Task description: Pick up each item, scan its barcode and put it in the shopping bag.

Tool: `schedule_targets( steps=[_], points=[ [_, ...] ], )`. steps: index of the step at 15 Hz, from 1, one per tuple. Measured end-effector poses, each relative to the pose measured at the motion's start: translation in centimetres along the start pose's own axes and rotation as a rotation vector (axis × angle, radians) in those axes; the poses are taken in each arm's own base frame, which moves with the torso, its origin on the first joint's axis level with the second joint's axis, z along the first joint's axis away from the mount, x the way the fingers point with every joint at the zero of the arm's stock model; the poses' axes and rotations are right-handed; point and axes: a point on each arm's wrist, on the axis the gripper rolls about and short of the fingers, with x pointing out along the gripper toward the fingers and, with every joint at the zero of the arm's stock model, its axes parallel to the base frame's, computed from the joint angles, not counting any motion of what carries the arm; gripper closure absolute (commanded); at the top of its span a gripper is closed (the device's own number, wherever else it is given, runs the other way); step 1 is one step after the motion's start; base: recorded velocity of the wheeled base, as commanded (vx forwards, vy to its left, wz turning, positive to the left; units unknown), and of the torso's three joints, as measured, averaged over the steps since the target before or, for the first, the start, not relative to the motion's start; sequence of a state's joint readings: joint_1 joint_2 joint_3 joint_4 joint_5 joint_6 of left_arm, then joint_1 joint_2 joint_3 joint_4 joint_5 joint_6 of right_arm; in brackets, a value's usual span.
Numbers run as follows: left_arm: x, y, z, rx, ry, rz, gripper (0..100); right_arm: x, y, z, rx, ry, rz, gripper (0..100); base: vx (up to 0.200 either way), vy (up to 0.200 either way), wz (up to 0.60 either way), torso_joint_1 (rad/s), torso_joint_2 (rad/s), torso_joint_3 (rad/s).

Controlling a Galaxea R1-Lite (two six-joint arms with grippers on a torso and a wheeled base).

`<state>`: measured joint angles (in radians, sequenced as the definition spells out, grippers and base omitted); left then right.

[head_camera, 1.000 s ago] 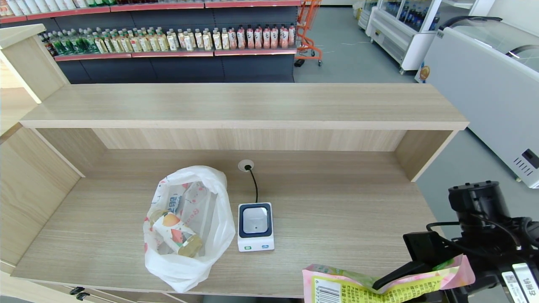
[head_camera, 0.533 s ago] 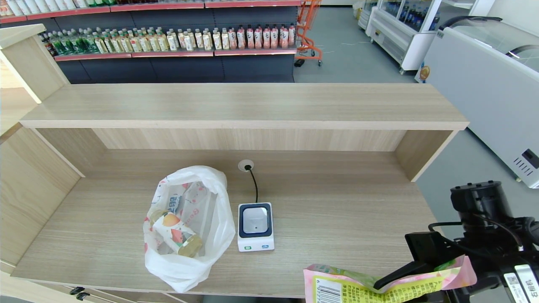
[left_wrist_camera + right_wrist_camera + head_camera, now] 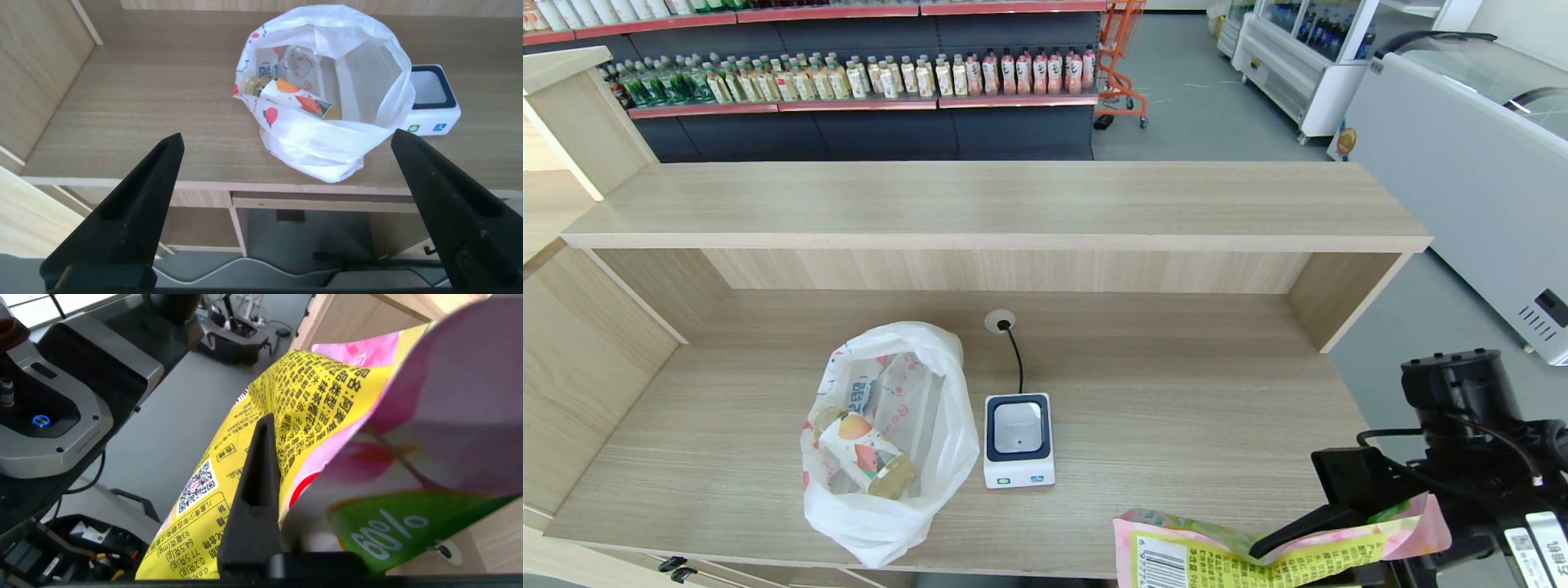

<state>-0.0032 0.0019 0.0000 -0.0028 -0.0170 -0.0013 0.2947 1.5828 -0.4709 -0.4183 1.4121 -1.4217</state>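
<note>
Pink-and-yellow snack pouch (image 3: 1176,559) flat between jaws of the right pincer (image 3: 1262,557)

The right arm (image 3: 1462,392) is matte black, with a stubby cylindrical joint housing, thin black cables (image 3: 1376,433) looping across it and white printed stickers (image 3: 1550,541) at the wrist. The right gripper (image 3: 1262,549) has a long, tapered black finger. The left gripper (image 3: 286,139) has two broad, wedge-shaped black fingers (image 3: 131,216).

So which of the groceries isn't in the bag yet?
The pink-and-yellow packet, clamped in the right gripper; the bottle and other packs lie inside the bag.
</note>
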Motion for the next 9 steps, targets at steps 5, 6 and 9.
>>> schedule_targets(
  steps=[5,6,9],
  points=[
    [0.0,0.0,0.0,0.000,0.000,0.000,0,-0.2,-0.2,0.1,0.005,0.032,-0.012,100,0.000,0.000,0.00,0.000,0.00,0.000],
    [0.0,0.0,0.0,0.000,0.000,0.000,0,-0.4,-0.5,0.3,0.057,0.116,-0.035,100,0.000,0.000,0.00,0.000,0.00,0.000],
    [0.0,0.0,0.0,0.000,0.000,0.000,0,-2.5,-2.1,1.1,0.317,0.523,-0.282,100,0.000,0.000,0.00,0.000,0.00,0.000]
  ],
)
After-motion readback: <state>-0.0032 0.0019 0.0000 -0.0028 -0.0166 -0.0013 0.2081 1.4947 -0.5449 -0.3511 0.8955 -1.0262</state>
